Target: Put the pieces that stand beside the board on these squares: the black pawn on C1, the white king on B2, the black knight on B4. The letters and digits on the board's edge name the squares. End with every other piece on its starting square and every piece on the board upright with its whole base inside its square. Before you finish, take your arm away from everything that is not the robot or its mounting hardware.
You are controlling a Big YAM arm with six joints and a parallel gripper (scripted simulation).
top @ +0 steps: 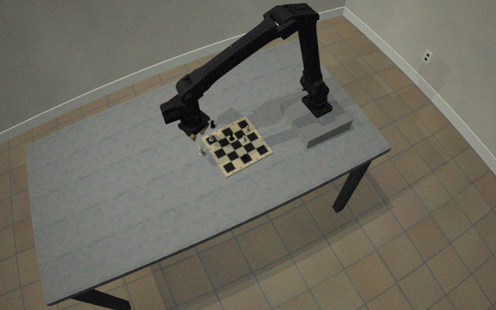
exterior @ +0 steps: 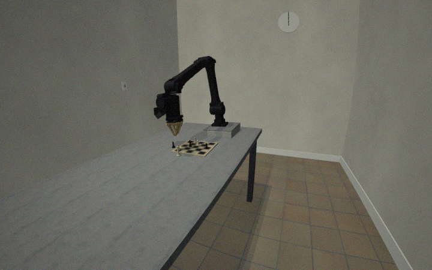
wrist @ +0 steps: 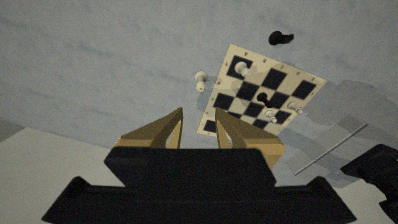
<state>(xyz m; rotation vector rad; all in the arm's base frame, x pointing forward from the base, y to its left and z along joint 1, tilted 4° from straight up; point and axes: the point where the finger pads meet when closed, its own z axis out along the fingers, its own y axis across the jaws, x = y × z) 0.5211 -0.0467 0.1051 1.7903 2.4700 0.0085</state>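
Saw a grey table (top: 126, 192) (exterior: 110, 188) (wrist: 125, 65) with a black six-joint arm (top: 238, 47) (exterior: 212, 82) bent high above it, footed on a low grey block (top: 319, 140) (exterior: 234, 129). Found the checkered board (top: 267, 152) (exterior: 203, 154) (wrist: 231, 48) flat on the tabletop near that block. Noticed the gripper (top: 198, 136) (exterior: 175, 135) (wrist: 199, 111) pointing down above the table, just off the board's far edge from the block, fingers partway apart with nothing between them. Spotted the white king (top: 201, 151) (exterior: 178, 150) (wrist: 201, 81) upright on the table, just beside the board, and a black chess piece (top: 212, 124) (exterior: 173, 144) (wrist: 280, 38) upright beside another edge; could not tell whether knight or pawn. Counted three white pieces and two black pieces standing on the board, but could not read the square labels well enough to name their squares.
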